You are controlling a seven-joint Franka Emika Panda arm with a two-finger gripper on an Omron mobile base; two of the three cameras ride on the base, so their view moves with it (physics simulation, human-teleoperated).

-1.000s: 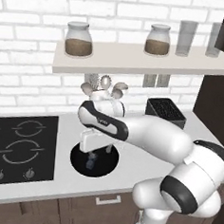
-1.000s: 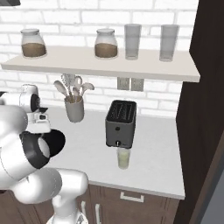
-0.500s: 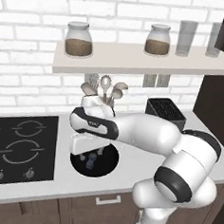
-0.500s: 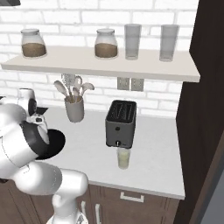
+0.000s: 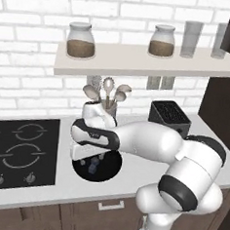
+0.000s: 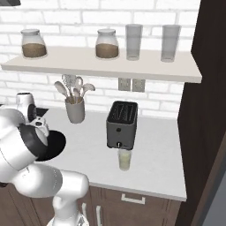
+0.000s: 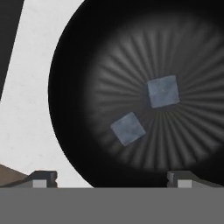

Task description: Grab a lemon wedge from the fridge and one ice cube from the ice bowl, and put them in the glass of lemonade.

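Left base view: my gripper (image 5: pixel 90 160) hangs over the ice bowl (image 5: pixel 111 168), between stove and toaster
Right base view: glass of lemonade (image 6: pixel 125 159) stands at the toaster's 6 o'clock. Hand view: fingers (image 7: pixel 43 178) spread wide; nearer ice cube (image 7: pixel 127 128) lies at 7 o'clock of the other cube (image 7: pixel 163 91). I'd centre on the nearer one and descend straight before closing

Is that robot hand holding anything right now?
No. The gripper is open and empty, above the wide black bowl with two small grey-blue ice cubes inside.
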